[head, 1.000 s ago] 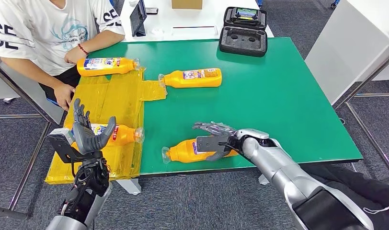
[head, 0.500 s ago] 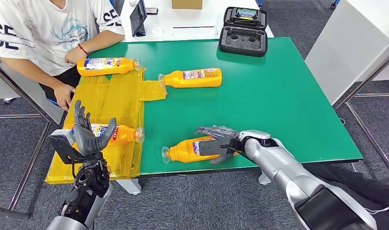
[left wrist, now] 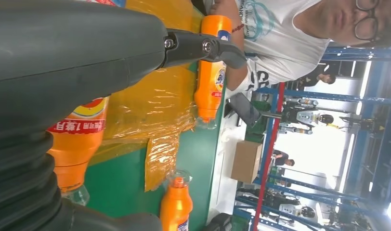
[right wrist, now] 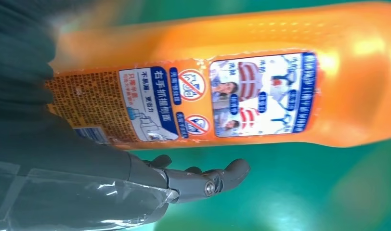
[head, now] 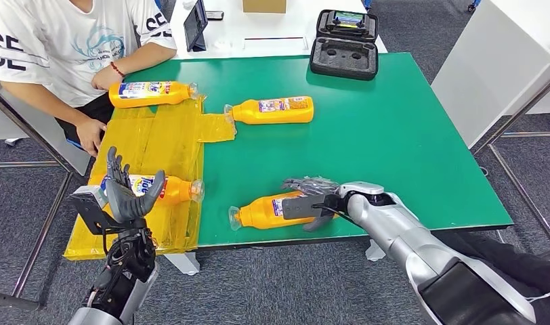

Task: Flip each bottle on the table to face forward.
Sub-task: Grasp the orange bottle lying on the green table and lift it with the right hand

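Orange bottles lie on their sides across the green counter (head: 394, 135), four in all. Nearest the front edge is one (head: 269, 211) with its clear cap pointing left; the right hand (head: 309, 203) is draped over its base end, fingers above and thumb below, though from here I cannot tell whether it truly grips it or merely rests on it. Up close, the right wrist view shows that bottle's back label (right wrist: 184, 103): blue and white panels, two red prohibition circles, small pictures of people, and Chinese print too fine to read with confidence.

On the yellow plastic sheet (head: 157, 142) taped over the left part of the counter lies a second bottle (head: 171, 189), front label up, with red and blue lettering I can't quite make out. The left hand (head: 127, 193) is raised in front of it, fingers apart, holding nothing.

Farther back, a third bottle (head: 150, 93) lies at the sheet's far edge beside a person's forearm (head: 133, 64), and a fourth (head: 272, 110) rests on bare green just right of the sheet, label up. A black foam case (head: 343, 44) sits at the far edge.
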